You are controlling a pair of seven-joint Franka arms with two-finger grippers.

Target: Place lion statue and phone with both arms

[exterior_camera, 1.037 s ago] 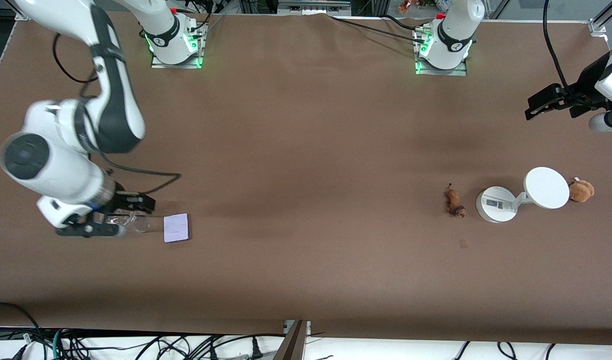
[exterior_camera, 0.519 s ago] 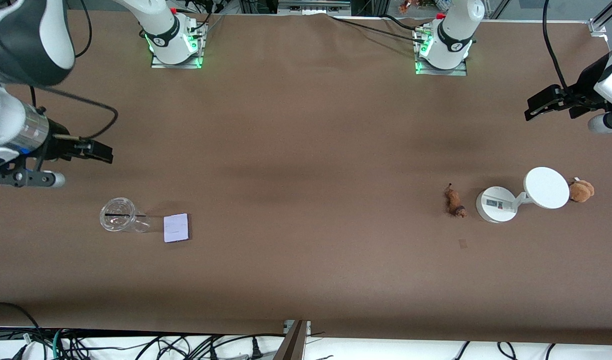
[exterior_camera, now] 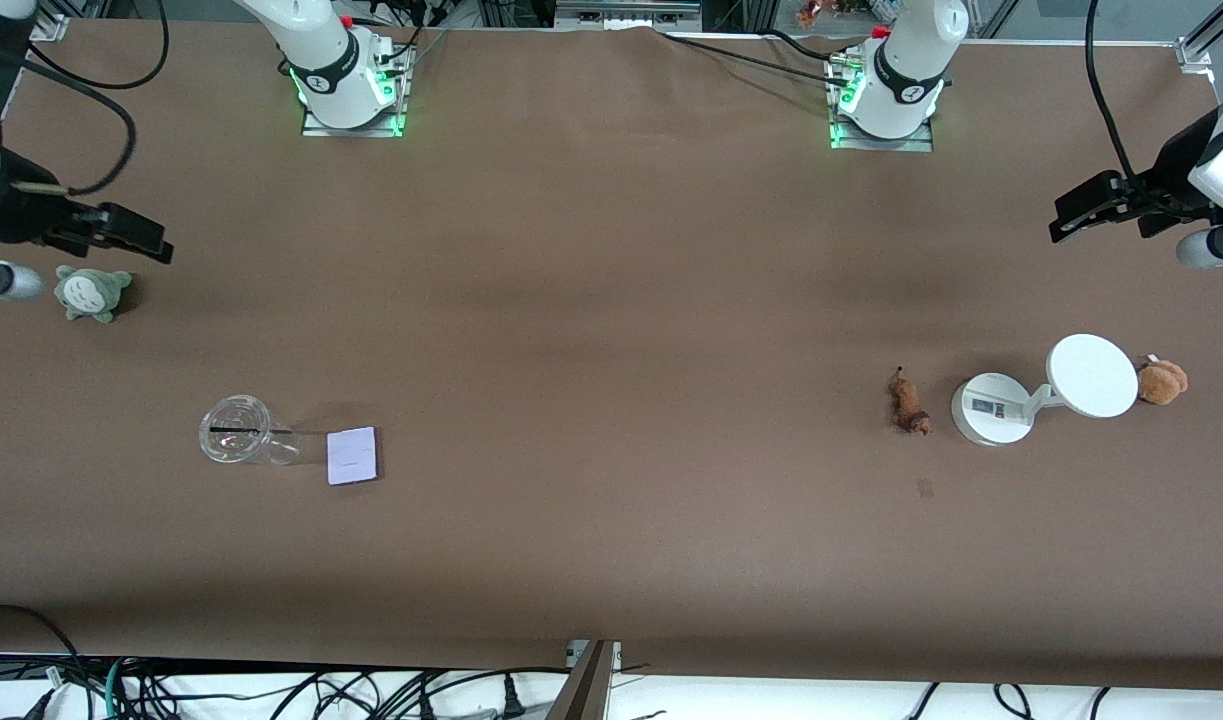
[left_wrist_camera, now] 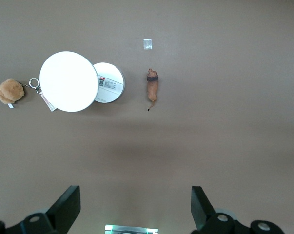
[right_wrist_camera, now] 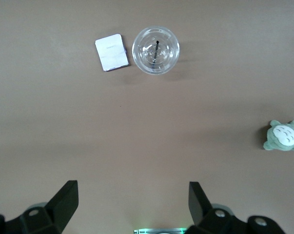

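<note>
We find the table (exterior_camera: 611,300) covered in brown, with both arms raised at its two ends and neither holding anything.

The left gripper (left_wrist_camera: 135,209) hangs over the left arm's end of the table, its fingers spread wide and empty. The right gripper (right_wrist_camera: 132,207) hangs over the right arm's end, fingers likewise spread wide and empty.

The lion (exterior_camera: 909,403) lies flat on the table toward the left arm's end, dark head end nearer the front camera, thin tail pointing toward the bases. We note it just beside the stand (exterior_camera: 991,408) but apart from it. The stand's disc (exterior_camera: 1092,375) tilts out toward the left arm's end, and a brown plush (exterior_camera: 1161,381) sits close against the disc's rim. A small pale scrap (exterior_camera: 924,488) lies on the table nearer the camera than the lion.

The phone (exterior_camera: 352,456) lies flat toward the right arm's end, just beside a clear cup (exterior_camera: 236,429); whether they touch we cannot tell. A dark straw crosses the cup's mouth. A grey-green plush (exterior_camera: 91,292) sits farther from the camera than the cup, near the table edge, with the right gripper above and beside it.

The lion and the phone are well apart.
</note>
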